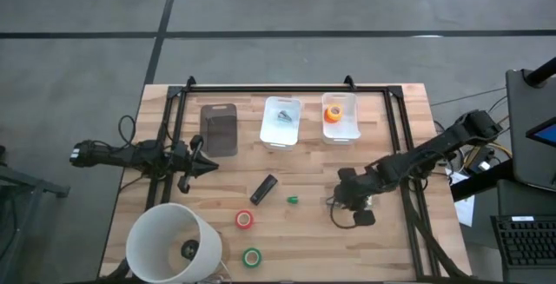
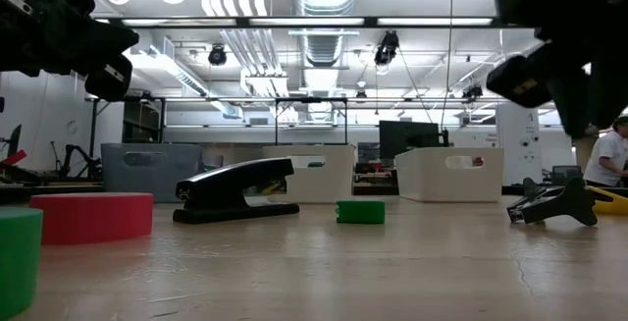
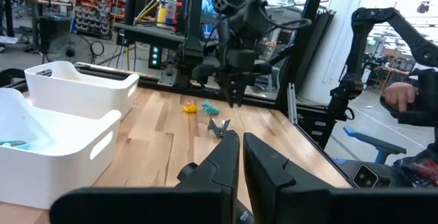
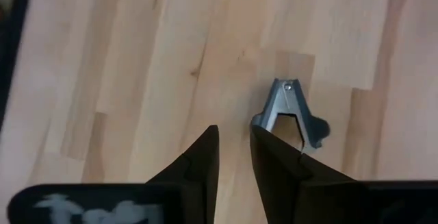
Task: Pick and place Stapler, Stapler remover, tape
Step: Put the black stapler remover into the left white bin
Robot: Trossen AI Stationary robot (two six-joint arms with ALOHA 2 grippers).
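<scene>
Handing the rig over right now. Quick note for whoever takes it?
Left gripper: fingers nearly together, empty, raised near the dark bin.
Right gripper: fingers nearly together, empty, raised above the table beside the staple remover.
Done: orange tape sits in the right white bin. The middle white bin holds something grey that I cannot identify.
Left on the table: stapler, staple remover, red tape, green tape.
The remover looks like the likely next pick for the right arm.
</scene>
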